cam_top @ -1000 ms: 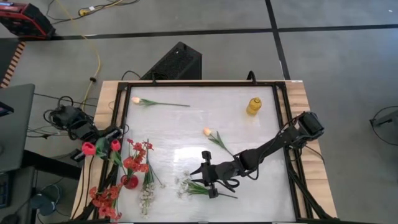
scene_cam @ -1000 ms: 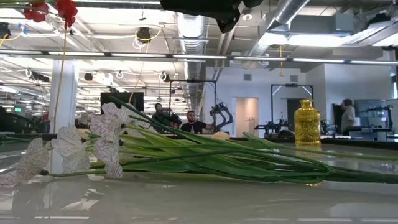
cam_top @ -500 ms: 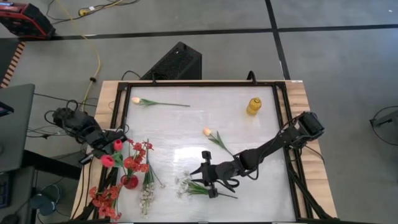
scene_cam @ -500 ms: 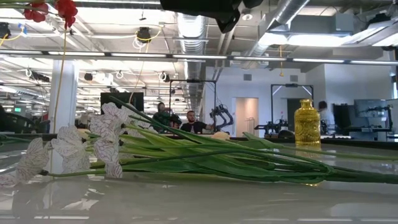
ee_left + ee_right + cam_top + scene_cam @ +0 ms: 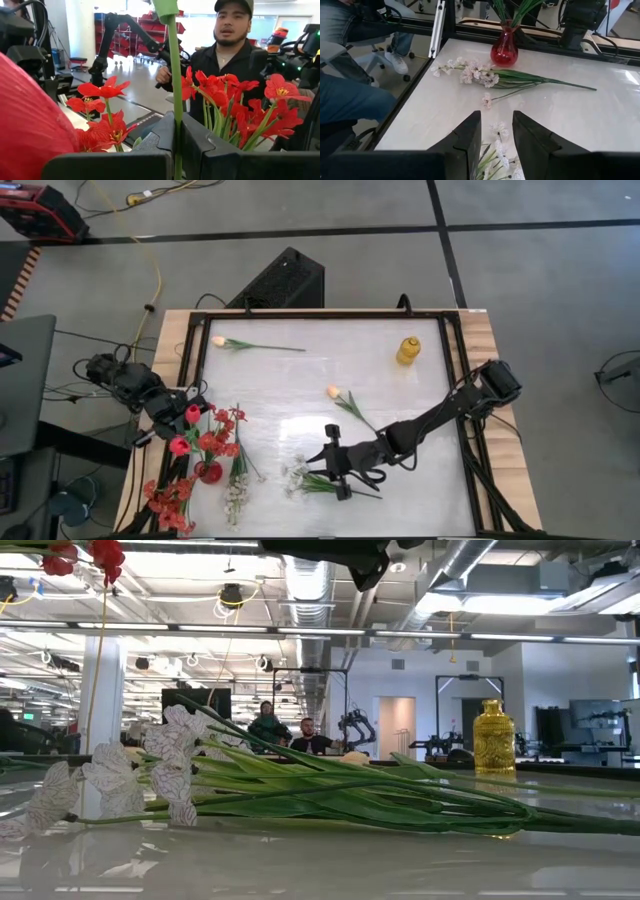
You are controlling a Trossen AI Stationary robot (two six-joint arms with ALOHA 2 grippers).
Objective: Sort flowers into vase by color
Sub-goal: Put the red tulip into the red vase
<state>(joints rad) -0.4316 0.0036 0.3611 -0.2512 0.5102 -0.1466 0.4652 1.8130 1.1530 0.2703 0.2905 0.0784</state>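
Observation:
My left gripper (image 5: pixel 172 428) hovers at the table's left edge, shut on the thin green stem of a red tulip (image 5: pixel 180 445), just beside a red vase (image 5: pixel 208 471) that holds red flowers (image 5: pixel 225 95). My right gripper (image 5: pixel 322 460) hangs open above a white spray (image 5: pixel 300 478) lying flat on the table and touches nothing. In the right wrist view its blossoms (image 5: pixel 497 150) show below the two fingers. A second white spray (image 5: pixel 470 75) lies by the red vase (image 5: pixel 504 50). Two peach tulips (image 5: pixel 218 340) (image 5: pixel 333 392) lie on the table. My left gripper pinches the tulip's green stem (image 5: pixel 175 107) between its two fingers. The fingers are level, come from the table's left side and lie across the stem. The flower is lifted clear of the table, next to the red flowers in the vase.
A yellow vase (image 5: pixel 408 350) stands at the far right of the table. More red flowers (image 5: pixel 170 500) lean from the red vase toward the near left corner. A dark frame (image 5: pixel 200 360) rims the table. People sit beyond the table's near edge.
My left gripper has moved down and toward the table's near edge, closer to the red vase. The red tulip has swung with it from outside the table's left edge to a spot just beside the vase's flowers. My right gripper has kept still.

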